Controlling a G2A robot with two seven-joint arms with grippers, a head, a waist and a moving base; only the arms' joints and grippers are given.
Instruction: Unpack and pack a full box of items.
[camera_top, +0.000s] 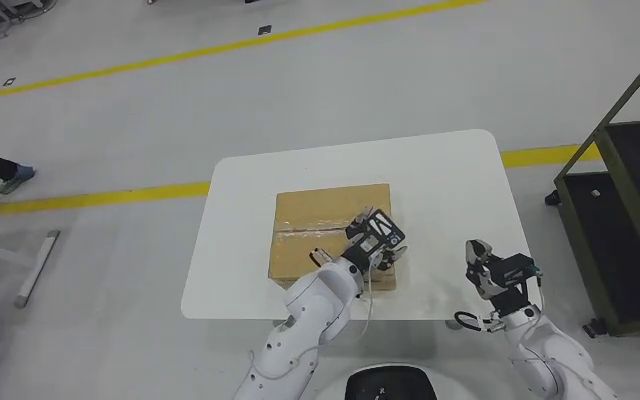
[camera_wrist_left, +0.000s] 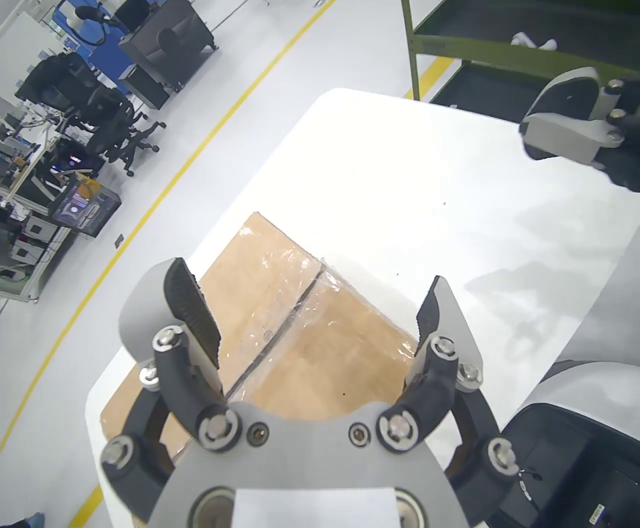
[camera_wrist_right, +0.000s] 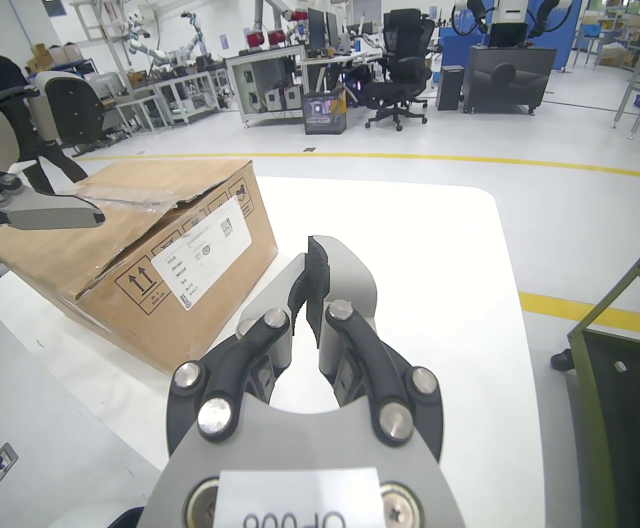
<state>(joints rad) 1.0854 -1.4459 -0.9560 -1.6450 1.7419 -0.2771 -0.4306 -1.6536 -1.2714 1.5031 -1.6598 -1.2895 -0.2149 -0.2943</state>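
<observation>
Top view has a yellow floor line (camera_top: 100, 195) running in from the left to the white tabletop (camera_top: 450, 180). A brown cardboard box (camera_top: 330, 215) sits on the tabletop, near its middle and toward the robot's edge, with its flaps down. Clear tape (camera_top: 300, 228) runs along the top seam.

In the left wrist view the box (camera_wrist_left: 250, 280) lies below the camera. The tape (camera_wrist_left: 300, 295) looks wrinkled and glossy over the seam.

The left hand (camera_top: 378, 235) is over the box's right edge. Its two fingers are spread wide apart with nothing between them (camera_wrist_left: 307, 280). From the right wrist view one of its fingers (camera_wrist_right: 50, 212) is just above the box top (camera_wrist_right: 150, 240), beside crumpled tape (camera_wrist_right: 125, 197). Whether it touches the cardboard cannot be told. A white label (camera_wrist_right: 200, 255) sits on the box's side wall, and a dark gap shows under the flap edge above it.

Farther right, the right hand (camera_top: 478, 250) is over bare tabletop, apart from the box. Its ribbed pads are pressed together, holding nothing (camera_wrist_right: 312, 260).

A green cart (camera_top: 600, 200) stands on the floor past the tabletop's right edge.
</observation>
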